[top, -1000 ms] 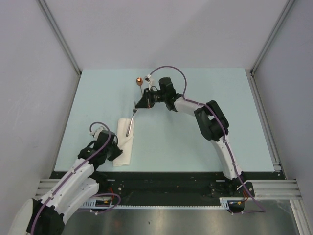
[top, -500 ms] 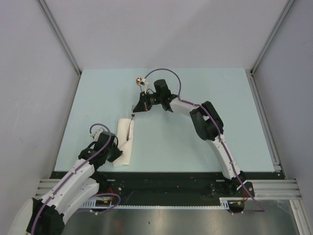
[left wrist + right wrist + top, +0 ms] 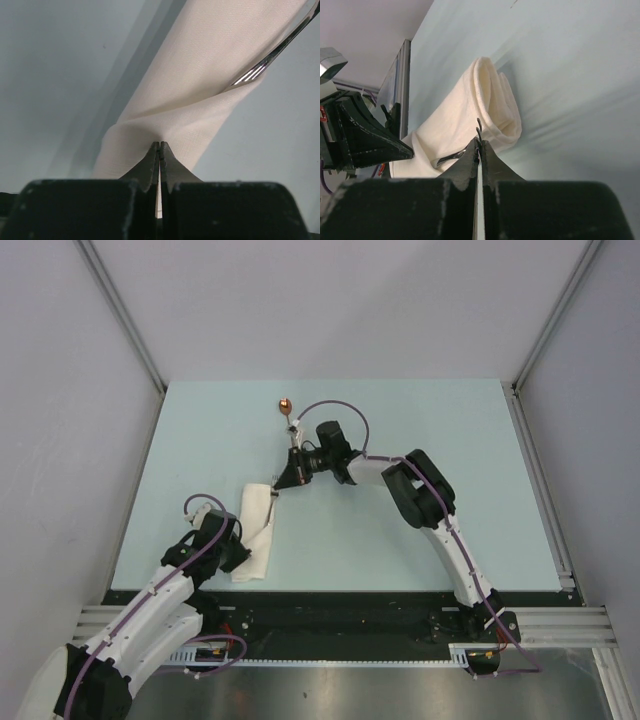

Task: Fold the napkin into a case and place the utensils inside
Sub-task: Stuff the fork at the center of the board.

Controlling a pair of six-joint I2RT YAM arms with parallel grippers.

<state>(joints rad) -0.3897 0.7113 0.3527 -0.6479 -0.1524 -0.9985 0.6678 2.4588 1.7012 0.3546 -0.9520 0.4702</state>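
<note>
Since a second ago, the right end effector (image 3: 479, 144) has been brought nearer, up to the far end of the case (image 3: 252, 520). The fork (image 3: 267, 58) has been pushed further under the cloth, so that less of its metal is seen from above. The left arm has not been shifted.

At the near left, the left end effector (image 3: 236, 553) is set against the near part of the case. Its jaws are pressed together on a pinch of the cloth, which is drawn up into a small ridge between the tips.

The case is laid as a narrow, folded strip of off-white napkin on the left half of the pale counter (image 3: 420, 440). It runs from near to far, with its far end leaning slightly rightward. In the right wrist view that far end is seen as a rolled, layered mouth.

The fork is tucked beneath a fold along the right edge of the strip, and only a shiny length of it is left outside. Which end has been slid in cannot be told for certain.

The right end effector is closed narrowly on the outer end of the fork, just beside the mouth of the case.

The spoon (image 3: 287, 412) is left on the counter farther back, apart from the cloth, with its copper bowl turned away from the arms.
</note>
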